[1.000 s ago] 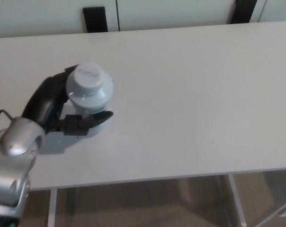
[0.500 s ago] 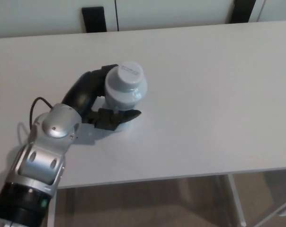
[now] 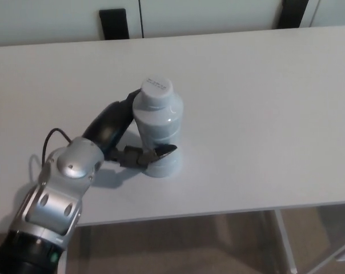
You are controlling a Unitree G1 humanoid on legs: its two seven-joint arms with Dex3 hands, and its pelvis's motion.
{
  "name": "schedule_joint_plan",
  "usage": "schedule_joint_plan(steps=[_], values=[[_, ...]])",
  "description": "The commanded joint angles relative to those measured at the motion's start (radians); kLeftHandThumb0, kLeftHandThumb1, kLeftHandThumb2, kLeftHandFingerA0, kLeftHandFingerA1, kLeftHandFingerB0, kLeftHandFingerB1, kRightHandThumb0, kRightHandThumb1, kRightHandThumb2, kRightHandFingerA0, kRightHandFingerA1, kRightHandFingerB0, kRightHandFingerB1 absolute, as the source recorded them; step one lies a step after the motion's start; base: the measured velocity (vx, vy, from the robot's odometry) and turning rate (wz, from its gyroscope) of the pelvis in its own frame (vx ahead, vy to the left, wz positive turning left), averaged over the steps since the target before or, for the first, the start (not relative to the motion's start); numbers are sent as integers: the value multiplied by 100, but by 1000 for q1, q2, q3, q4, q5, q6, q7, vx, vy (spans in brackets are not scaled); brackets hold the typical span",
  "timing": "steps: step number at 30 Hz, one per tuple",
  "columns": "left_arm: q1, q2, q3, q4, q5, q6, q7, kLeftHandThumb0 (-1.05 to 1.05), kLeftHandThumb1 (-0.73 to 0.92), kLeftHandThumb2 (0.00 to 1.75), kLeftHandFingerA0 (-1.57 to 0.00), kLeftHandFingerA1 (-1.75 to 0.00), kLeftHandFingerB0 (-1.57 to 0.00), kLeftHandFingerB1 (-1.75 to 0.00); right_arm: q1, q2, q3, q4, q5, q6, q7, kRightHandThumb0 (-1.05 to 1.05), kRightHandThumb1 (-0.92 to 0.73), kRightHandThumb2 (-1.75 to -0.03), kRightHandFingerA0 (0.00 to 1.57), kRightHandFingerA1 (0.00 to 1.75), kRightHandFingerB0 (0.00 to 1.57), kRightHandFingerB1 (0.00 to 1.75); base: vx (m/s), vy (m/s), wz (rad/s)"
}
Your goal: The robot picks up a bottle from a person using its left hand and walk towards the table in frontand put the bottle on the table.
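A pale grey-white bottle [image 3: 157,127] with a white screw cap stands upright on the white table [image 3: 258,114], left of the table's middle. My left hand [image 3: 122,132] is wrapped around the bottle's lower body from the left, one black finger [image 3: 161,153] reaching across its front near the base. The silver forearm [image 3: 61,191] rises from the bottom left corner. The bottle's base seems to rest on the tabletop. My right hand does not show.
Beyond the table's far edge are white cabinet fronts with dark gaps [image 3: 115,23]. The table's front edge [image 3: 218,214] runs across the lower picture, with a metal leg [image 3: 287,240] and brown floor below.
My left arm has moved to the right and lowered the bottle toward the table's middle. The bottle now stands lower and more upright, with its side showing instead of mostly the cap.
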Motion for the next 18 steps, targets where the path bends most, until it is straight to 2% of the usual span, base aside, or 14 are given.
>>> schedule_joint_plan(steps=[1, 15, 16, 17, 18], values=[[27, 20, -2, -10, 13, -41, -12, -87, 55, 58, 0, 0, 0, 0, 17, -6, 6, -3, -7, -7, 12, -44, -72, -61, 64, 47, 53, 42, 0, 0, 0], [57, 54, 19, -38, -12, -73, -57, -82, 51, 56, 0, 0, 0, 0, 6, 3, 24, -3, -11, -2, 9, -44, -73, -61, 64, 49, 53, 43, 0, 0, 0], [63, 81, 35, -41, -23, -93, -80, -84, 53, 57, 0, 0, 0, 0, -2, 0, 30, -3, -17, 4, 7, -46, -73, -61, 67, 49, 54, 43, 0, 0, 0], [70, 93, 60, -38, -50, -112, -101, -80, 45, 81, 0, 0, 0, 0, -4, -3, 31, -4, -17, 5, 10, -44, -72, -61, 67, 50, 54, 44, 0, 0, 0], [77, 95, 87, -31, -83, -130, -118, -80, 45, 81, 0, 0, 0, 0, -4, -6, 28, -6, -12, 3, 15, -44, -72, -61, 67, 50, 54, 44, 0, 0, 0]])
